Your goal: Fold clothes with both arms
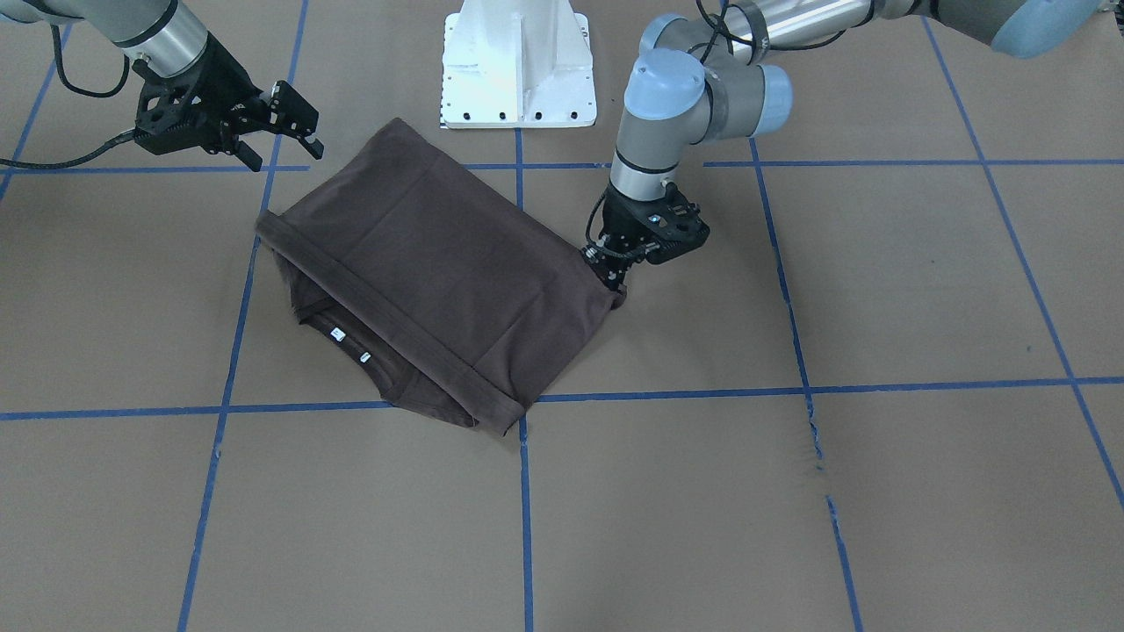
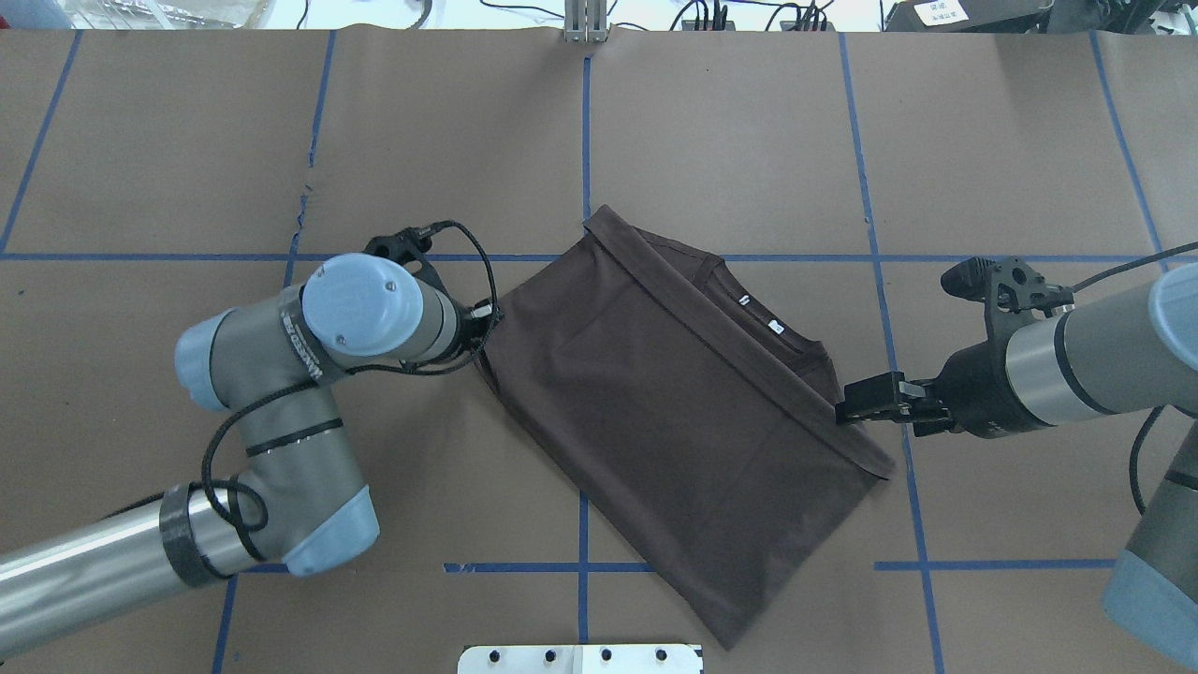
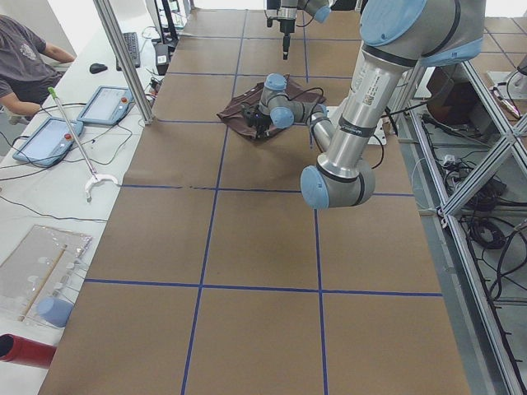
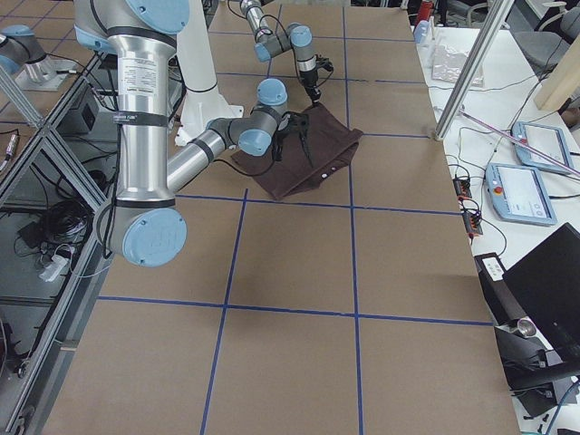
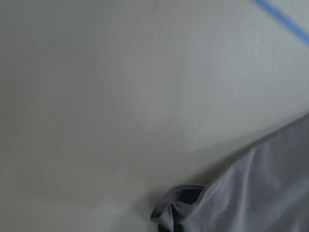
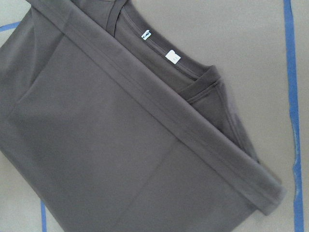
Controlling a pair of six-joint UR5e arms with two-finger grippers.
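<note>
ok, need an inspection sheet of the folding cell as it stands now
surface: brown paper cover with a blue tape grid; ragged tape on one line.
job's things: T-shirt lies folded and flat, its hem band laid across below the collar, white neck label showing.
clutter: nothing seen.
grippers: left tool points down at a shirt corner where the cloth is bunched; shut on the cloth. right tool is open, raised, not touching the shirt.
cables: black cable loops at the left wrist.
surroundings: white pedestal base; a person sits at the side bench with tablets.
</note>
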